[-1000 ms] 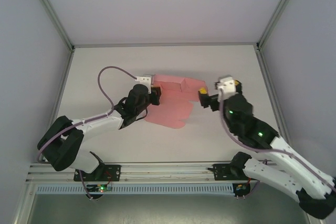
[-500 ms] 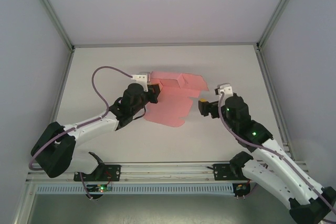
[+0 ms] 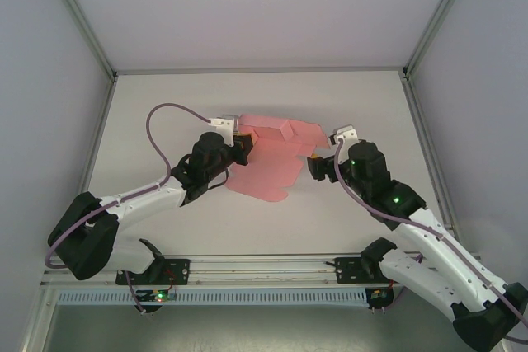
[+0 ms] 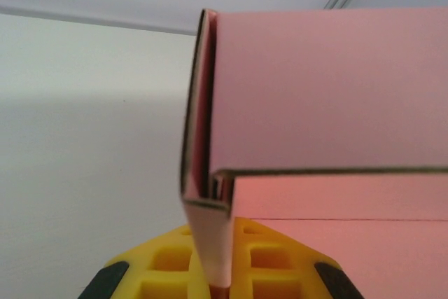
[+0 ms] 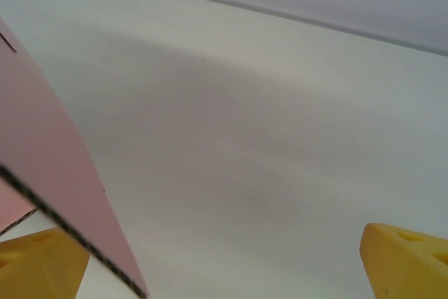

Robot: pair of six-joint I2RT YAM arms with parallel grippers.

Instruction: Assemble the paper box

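My left pincer (image 3: 242, 145): clenched on the left wall of the paper box (image 3: 268, 164), sheet lying to its right | my right pincer (image 3: 313, 167): open, coming down toward the right flap, now just beside box edge | meaning: I judge the right side not yet folded.

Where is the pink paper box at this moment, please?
In the top view the paper box sits between the two grippers, its left edge pinched by the left gripper, with the right gripper open beside its right edge.
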